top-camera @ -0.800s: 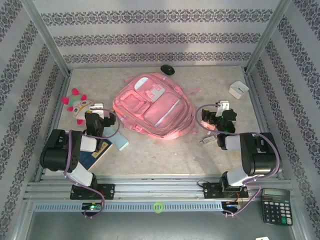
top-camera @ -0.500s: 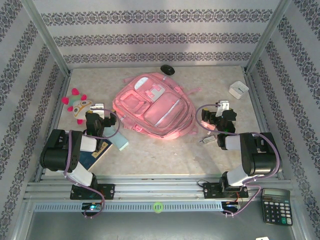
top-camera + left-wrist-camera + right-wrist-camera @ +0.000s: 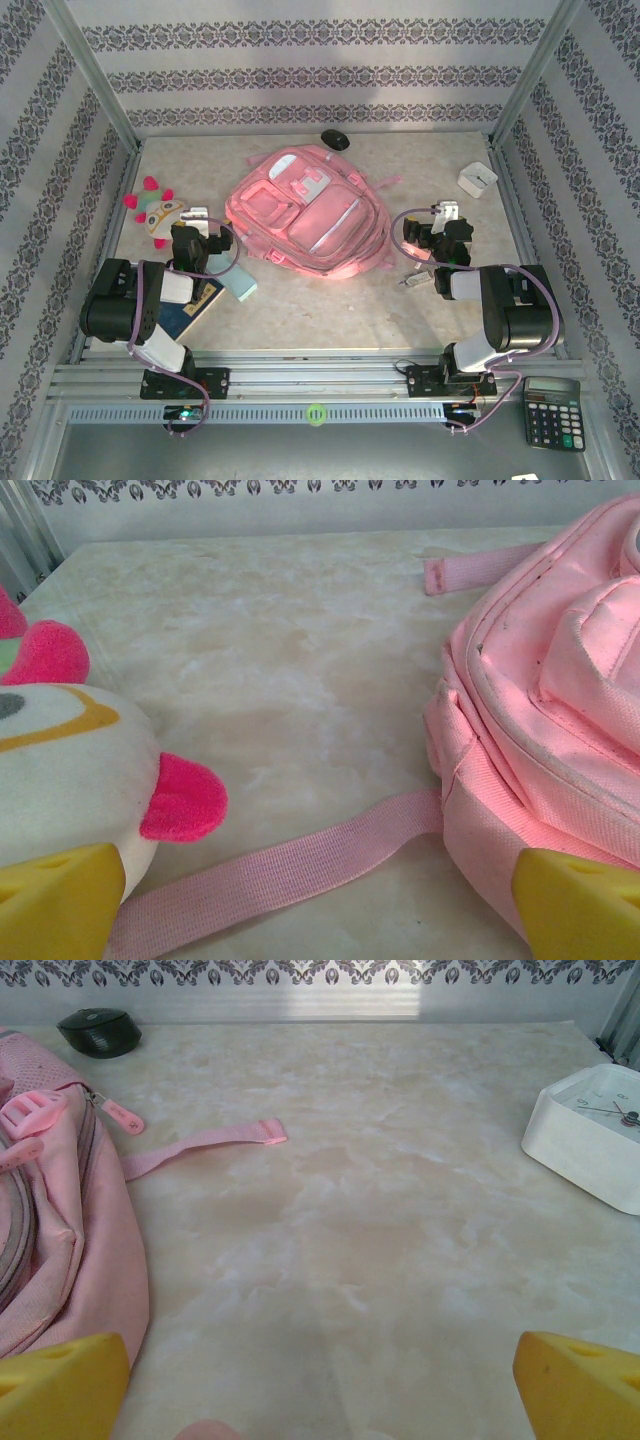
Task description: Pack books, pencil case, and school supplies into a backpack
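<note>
Left pincer [image 3: 320, 902] and right pincer [image 3: 322, 1382] hang spread, empty, flanking the pink backpack [image 3: 310, 225]; opening it likely needs one bracing the fabric

The top camera looks steeply down from above and behind the arm bases [image 3: 185, 382], far enough to take in the whole pale marbled surface [image 3: 300, 300]. Both wrist cameras sit low over it and face the far patterned wall [image 3: 320, 995]. Each is near one side of the large pink fabric backpack [image 3: 540, 680], which all three views share.
</note>
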Motion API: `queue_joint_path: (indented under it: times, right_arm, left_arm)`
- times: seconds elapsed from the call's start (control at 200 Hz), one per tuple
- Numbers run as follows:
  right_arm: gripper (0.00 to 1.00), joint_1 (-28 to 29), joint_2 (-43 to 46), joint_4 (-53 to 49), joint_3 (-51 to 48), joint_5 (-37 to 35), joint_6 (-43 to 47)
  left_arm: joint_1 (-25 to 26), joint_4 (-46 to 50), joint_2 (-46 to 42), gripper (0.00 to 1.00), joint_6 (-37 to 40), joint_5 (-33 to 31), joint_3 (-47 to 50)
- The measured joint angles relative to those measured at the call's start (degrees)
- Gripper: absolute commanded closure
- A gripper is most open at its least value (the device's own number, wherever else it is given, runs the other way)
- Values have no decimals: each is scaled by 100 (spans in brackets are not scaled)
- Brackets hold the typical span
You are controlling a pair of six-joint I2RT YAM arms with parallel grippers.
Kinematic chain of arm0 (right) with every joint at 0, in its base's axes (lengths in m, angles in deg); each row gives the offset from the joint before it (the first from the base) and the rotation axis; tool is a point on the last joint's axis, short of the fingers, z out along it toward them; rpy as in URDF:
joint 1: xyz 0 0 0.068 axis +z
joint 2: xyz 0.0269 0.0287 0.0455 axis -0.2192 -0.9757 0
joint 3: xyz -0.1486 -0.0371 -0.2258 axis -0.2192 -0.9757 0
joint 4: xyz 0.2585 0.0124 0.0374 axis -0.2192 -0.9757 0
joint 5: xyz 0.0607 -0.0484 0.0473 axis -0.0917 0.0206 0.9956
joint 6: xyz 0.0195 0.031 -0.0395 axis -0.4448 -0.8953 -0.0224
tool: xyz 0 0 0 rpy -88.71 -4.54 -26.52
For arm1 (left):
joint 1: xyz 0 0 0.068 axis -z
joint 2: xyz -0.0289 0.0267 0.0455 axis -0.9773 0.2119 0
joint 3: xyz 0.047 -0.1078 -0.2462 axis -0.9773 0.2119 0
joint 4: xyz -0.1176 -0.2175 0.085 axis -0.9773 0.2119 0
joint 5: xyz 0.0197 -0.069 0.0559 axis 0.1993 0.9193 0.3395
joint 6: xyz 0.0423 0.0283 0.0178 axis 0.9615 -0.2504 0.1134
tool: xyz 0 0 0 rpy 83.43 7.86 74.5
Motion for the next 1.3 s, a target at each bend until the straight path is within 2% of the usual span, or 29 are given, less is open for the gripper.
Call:
queue_joint_path:
  times: [0.665, 0.709, 0.784, 0.864, 0.964, 1.034, 1.084, 1.199, 1.264, 1.299]
  right_arm:
    - [2, -7, 52, -111, 20, -37, -31]
    - [2, -13, 267, -579, 116, -76, -63]
    - [2, -15, 951, -2103, 664, -203, -308]
    - [2, -9, 1650, -3711, 1827, -232, -557]
    - [2, 190, 1947, -5180, 3453, -181, -656]
    - [2, 525, 1816, -6120, 4505, -101, -688]
    - [2, 730, 1652, -6520, 4907, 15, -704]
    - [2, 975, 1060, -6988, 5093, 588, -837]
    - [2, 973, 389, -7169, 5112, 964, -994]
    - [3, 973, -2, -7278, 5169, 1113, -1084]
  left_arm:
    - [2, 22, -20, 2, 9, 98, 0]
    - [2, 302, -177, 3, 26, 131, -13]
    - [9, 1290, -914, 6, 11, 133, -170]
    - [9, 2310, -1882, 13, -177, 125, -684]
    - [9, 3488, -2575, 20, -636, 131, -1812]
    - [35, 4168, -2695, 24, -1104, 240, -2542]
    - [90, 4610, -2675, 24, -1414, 404, -2896]
    - [494, 5329, -2363, 27, -2135, 804, -3119]
    - [809, 5552, -2044, 27, -2485, 992, -2999]
    - [955, 5635, -1851, 30, -2643, 1060, -2909]
